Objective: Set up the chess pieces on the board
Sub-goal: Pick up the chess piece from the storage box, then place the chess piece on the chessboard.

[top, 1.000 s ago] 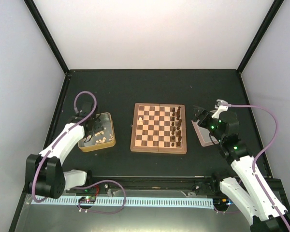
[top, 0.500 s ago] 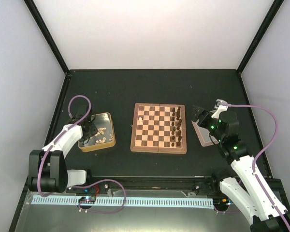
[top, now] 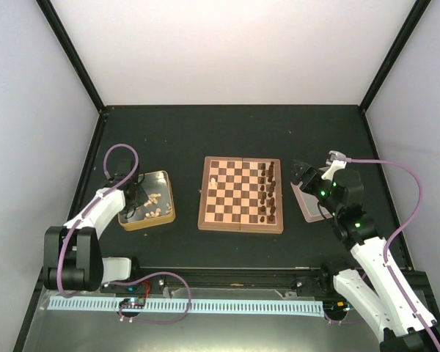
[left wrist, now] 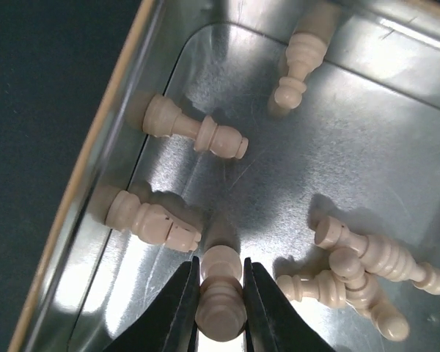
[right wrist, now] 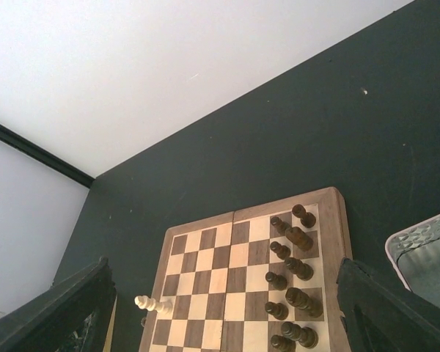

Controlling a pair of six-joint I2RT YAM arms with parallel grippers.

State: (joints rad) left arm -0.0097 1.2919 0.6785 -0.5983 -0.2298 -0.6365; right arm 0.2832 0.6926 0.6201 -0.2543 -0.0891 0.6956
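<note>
Pinching a pale chessman [left wrist: 220, 297], perhaps a pawn: left jaws.

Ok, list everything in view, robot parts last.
board: one, tan and dark brown squares with a reddish border, table centre.
dark pieces: ten or more, dark brown, standing in the board's two right-hand columns.
lone piece: one, pale cream, standing at the board's left edge.
loose pieces: at least six, pale cream, lying in the tin.
tin: one, gold-tan, left of the board.
tray: one, silver-grey, right of the board.
table: one, black.
left hand: one, black fingers, shut on a cream piece in the tin.
right hand: one, black, open, by the tray's far end.
</note>
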